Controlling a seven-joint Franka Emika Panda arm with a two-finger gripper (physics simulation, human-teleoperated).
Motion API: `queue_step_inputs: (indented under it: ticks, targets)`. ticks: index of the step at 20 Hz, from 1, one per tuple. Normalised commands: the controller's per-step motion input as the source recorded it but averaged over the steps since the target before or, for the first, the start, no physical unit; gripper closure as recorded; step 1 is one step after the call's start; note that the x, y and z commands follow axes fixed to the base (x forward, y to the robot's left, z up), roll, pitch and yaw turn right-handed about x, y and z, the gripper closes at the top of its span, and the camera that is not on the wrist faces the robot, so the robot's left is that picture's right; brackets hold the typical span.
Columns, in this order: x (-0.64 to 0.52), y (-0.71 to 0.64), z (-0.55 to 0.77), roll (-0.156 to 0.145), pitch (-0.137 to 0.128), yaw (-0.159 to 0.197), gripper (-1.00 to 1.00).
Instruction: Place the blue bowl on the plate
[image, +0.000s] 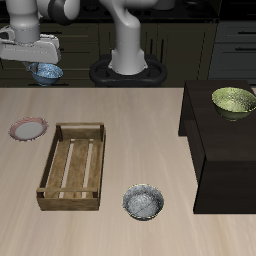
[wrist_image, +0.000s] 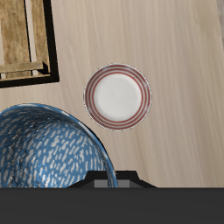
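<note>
Pale wood-grain table (image: 120, 130) fills the scene, with dark cabinets behind it and the robot's base standing at the back edge. High above the table, near its back edge, the gripper (image: 45, 66) hangs clenched on the rim of the blue bowl (image: 46, 72), which is lifted well clear of the surface. From the wrist, the blue bowl (wrist_image: 48, 149) shows close up, its speckled inside open to the camera and one edge running under the dark gripper body; the fingertips themselves show there, on the rim.

Below the gripper, and a little nearer the table's front edge, the plate (image: 28, 129) lies flat on the wood with nothing on it. The wrist view shows the plate (wrist_image: 117, 96) just past the bowl's rim, apart from it and not covered by it.

Beside the plate, farther from the gripper, sits a wooden tray (image: 73, 165) with a slatted bottom; a corner of the tray (wrist_image: 24, 39) appears from the wrist too. Well away, near the front edge, stands a grey bowl (image: 144, 202). On a dark cabinet (image: 215, 140) at the far side from the gripper rests a yellow-green bowl (image: 233, 100).
</note>
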Motion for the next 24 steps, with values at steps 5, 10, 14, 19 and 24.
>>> queue_step_inputs:
  ticks: [5, 10, 14, 19, 24]
  targets:
    - [0.18, -0.39, 0.08, -0.064, 0.005, -0.036, 1.0]
    - [0.23, -0.36, 0.02, -0.05, 0.018, -0.033, 1.0]
    - [0.18, -0.09, 0.03, -0.025, 0.005, 0.008, 1.0]
    - [0.22, -0.11, -0.02, -0.029, 0.018, -0.015, 1.0]
    - [0.21, -0.09, -0.18, -0.022, 0.02, 0.014, 1.0]
